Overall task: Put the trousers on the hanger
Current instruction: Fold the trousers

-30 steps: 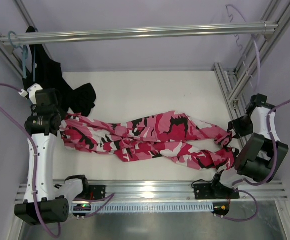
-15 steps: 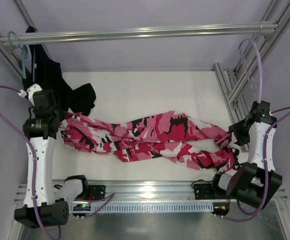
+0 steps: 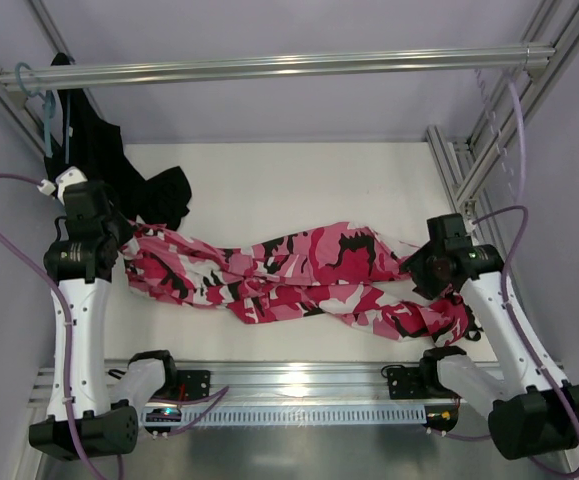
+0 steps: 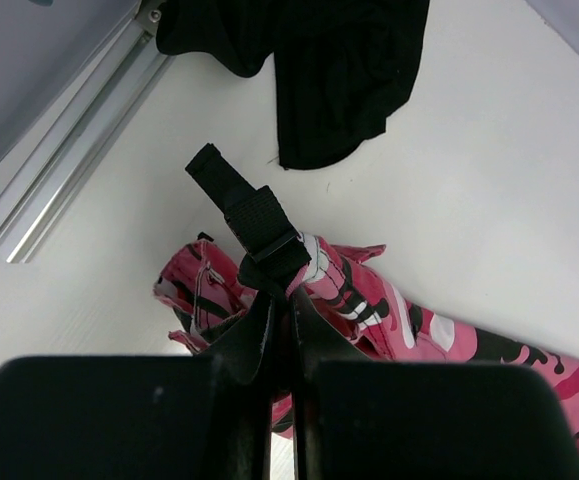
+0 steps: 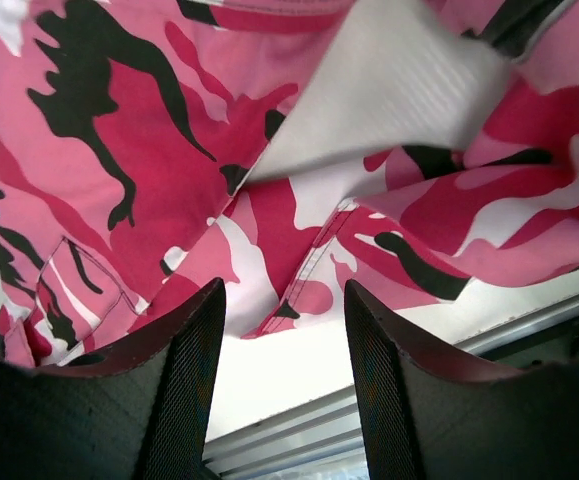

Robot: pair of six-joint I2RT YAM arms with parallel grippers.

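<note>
The camo trousers (image 3: 299,270) are sprawled across the middle of the white table (image 3: 299,170). Their long axis runs left to right in the top view, with the legs kinda twisted over each other. The left gripper (image 4: 279,295) is pinched tight on the trousers' left end, with a black strap (image 4: 244,205) poking out past its tips. The right gripper (image 5: 284,300) hangs over the right end, jaws about half apart and holding nothing. A plain black garment (image 3: 159,195) sits upper left.
</note>
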